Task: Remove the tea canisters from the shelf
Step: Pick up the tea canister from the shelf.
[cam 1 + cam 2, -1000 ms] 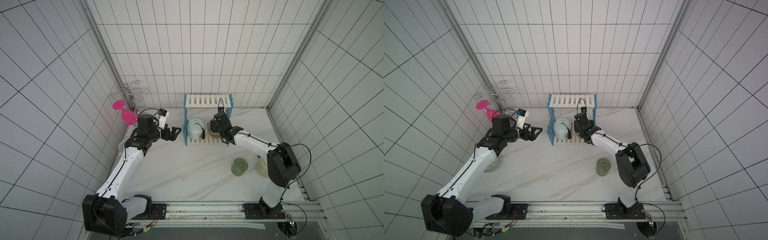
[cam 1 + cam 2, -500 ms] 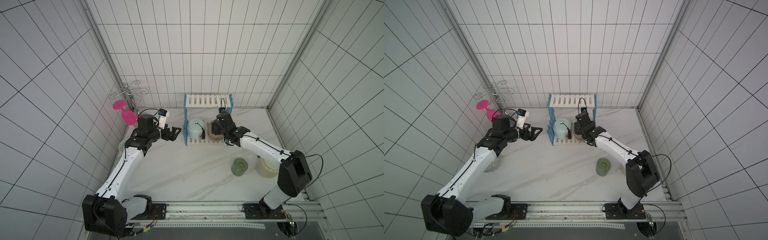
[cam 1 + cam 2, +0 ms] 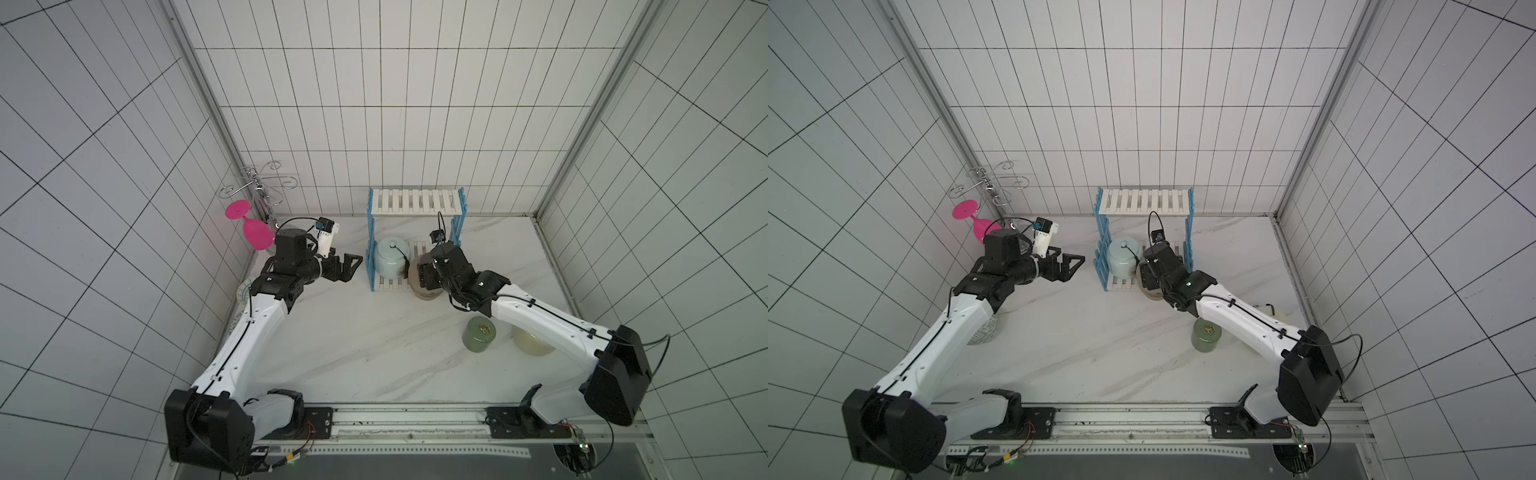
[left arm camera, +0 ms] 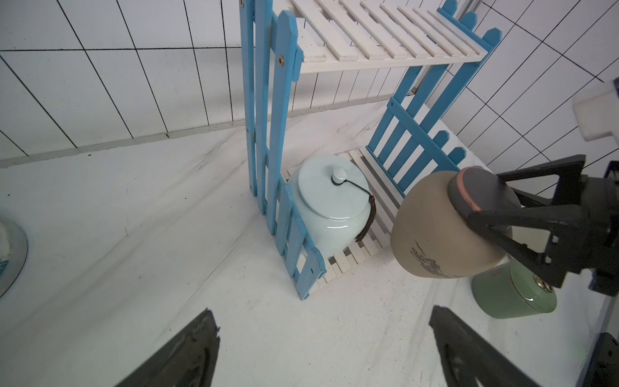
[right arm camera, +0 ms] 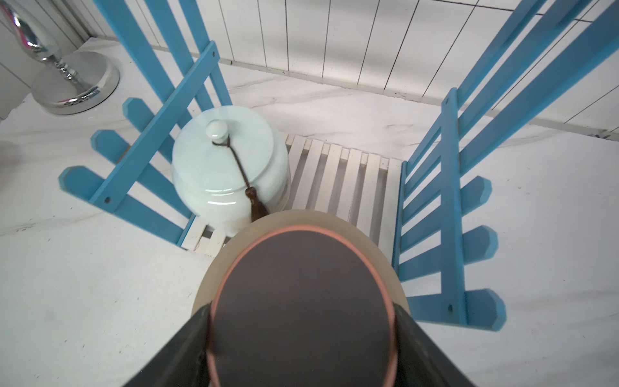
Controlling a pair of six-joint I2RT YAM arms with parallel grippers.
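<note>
Clamping the tan canister (image 4: 445, 241) by its dark flat lid (image 4: 482, 191), the right gripper (image 5: 303, 321) has its black fingers (image 5: 181, 348) pressed one on each side of the lid. The jar hangs tilted in the air by the front edge of the lower board of the shelf (image 3: 415, 202), at its right end. The pale blue canister (image 3: 390, 260) stands upright on that lower board at the left end, its dark tassel (image 4: 366, 217) hanging down its side. The left gripper (image 3: 350, 269) hovers beside the shelf's left slats, apart from them, fingers spread wide and holding nothing. On the table by the right arm (image 3: 540, 320) stand the green canister (image 3: 478, 335) and, partly hidden behind that arm, the cream canister (image 3: 534, 347).
</note>
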